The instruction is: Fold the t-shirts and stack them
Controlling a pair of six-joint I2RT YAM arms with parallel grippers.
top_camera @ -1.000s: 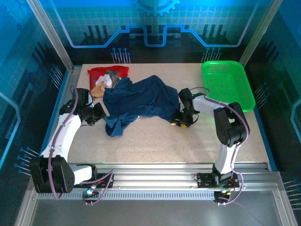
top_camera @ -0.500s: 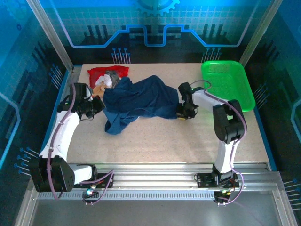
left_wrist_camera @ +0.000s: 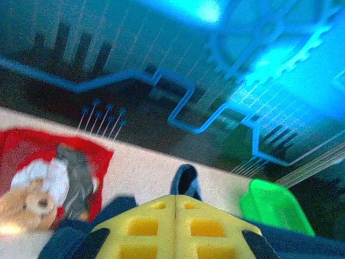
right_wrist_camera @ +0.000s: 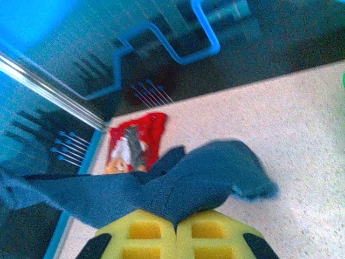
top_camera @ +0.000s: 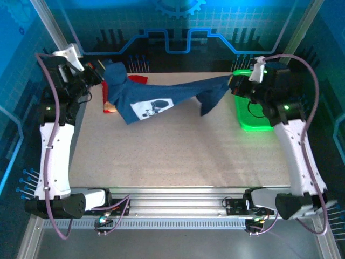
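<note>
- My left pincer (top_camera: 98,75) and right pincer (top_camera: 235,85) were both clenched on the navy t-shirt (top_camera: 156,98), stretching it above the desk's (top_camera: 178,154) far half, probably to spread it for folding.
- Beyond, the red t-shirt (left_wrist_camera: 54,172) lay at the far-left corner, awaiting its turn.

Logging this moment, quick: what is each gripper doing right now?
Left gripper: closed, holding one end of the navy t-shirt.
Right gripper: closed, holding the same shirt's other end.
</note>
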